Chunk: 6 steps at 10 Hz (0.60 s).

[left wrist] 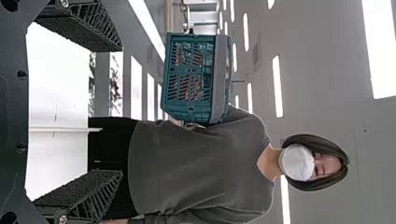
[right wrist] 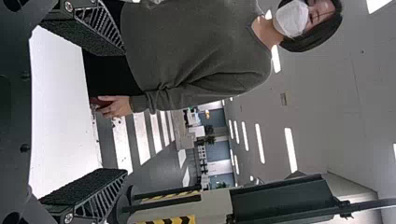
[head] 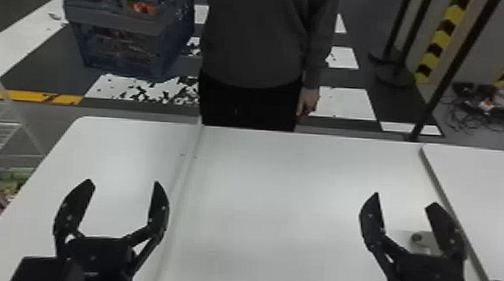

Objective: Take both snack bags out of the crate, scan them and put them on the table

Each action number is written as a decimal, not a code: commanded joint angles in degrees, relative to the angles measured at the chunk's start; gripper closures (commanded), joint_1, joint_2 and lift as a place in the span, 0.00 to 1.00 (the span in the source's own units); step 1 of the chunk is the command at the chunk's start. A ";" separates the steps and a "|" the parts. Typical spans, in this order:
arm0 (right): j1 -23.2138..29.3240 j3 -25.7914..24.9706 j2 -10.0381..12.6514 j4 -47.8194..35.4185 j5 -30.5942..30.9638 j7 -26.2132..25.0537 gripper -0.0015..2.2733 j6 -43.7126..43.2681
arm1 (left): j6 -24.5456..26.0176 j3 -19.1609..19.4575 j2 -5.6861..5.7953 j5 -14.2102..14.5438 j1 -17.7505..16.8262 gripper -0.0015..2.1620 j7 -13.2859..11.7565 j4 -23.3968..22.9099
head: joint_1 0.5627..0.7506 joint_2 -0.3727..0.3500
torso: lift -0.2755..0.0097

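My left gripper (head: pixel 123 181) is open above the table's left part, nothing between its fingers. Over the right part my right gripper (head: pixel 404 199) is open and holds nothing. A person beyond the table holds up a blue crate (head: pixel 113 21) at the far left, well away from both grippers; something orange, perhaps a snack bag (head: pixel 143 7), shows inside. In the left wrist view the crate (left wrist: pixel 219 79) has slatted teal sides with red-orange contents behind them, and the left gripper (left wrist: pixel 122 111) is spread. The right gripper (right wrist: pixel 126 112) is likewise spread in its wrist view.
The white table (head: pixel 277 184) spans the front, with a raised seam on the left and a dark-edged gap on the right. A small grey object (head: pixel 421 239) is behind the right gripper's fingers. Wire shelving (head: pixel 1 125) with goods stands at the left, a dark pole (head: pixel 452 72) behind the right side.
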 commanded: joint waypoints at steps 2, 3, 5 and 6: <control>0.00 0.11 0.05 0.09 0.00 0.00 0.04 -0.05 | -0.05 -0.46 0.24 -1.29 -0.05 0.03 -0.70 0.30 | 0.70 0.56 | 0.64; 0.00 0.11 0.05 0.00 0.00 0.00 0.04 -0.05 | -0.05 -0.46 0.24 -1.29 -0.14 0.03 -1.14 0.39 | 0.70 0.55 | 0.64; 0.00 0.11 0.05 0.09 0.00 0.00 0.04 -0.05 | -0.05 -0.37 0.24 -1.38 -0.14 0.03 -1.85 0.39 | 0.70 0.55 | 0.64; 0.00 0.11 0.05 0.09 0.00 0.00 0.04 -0.05 | -0.05 -0.37 0.24 -1.73 -0.14 0.03 -1.85 0.39 | 0.70 0.54 | 0.64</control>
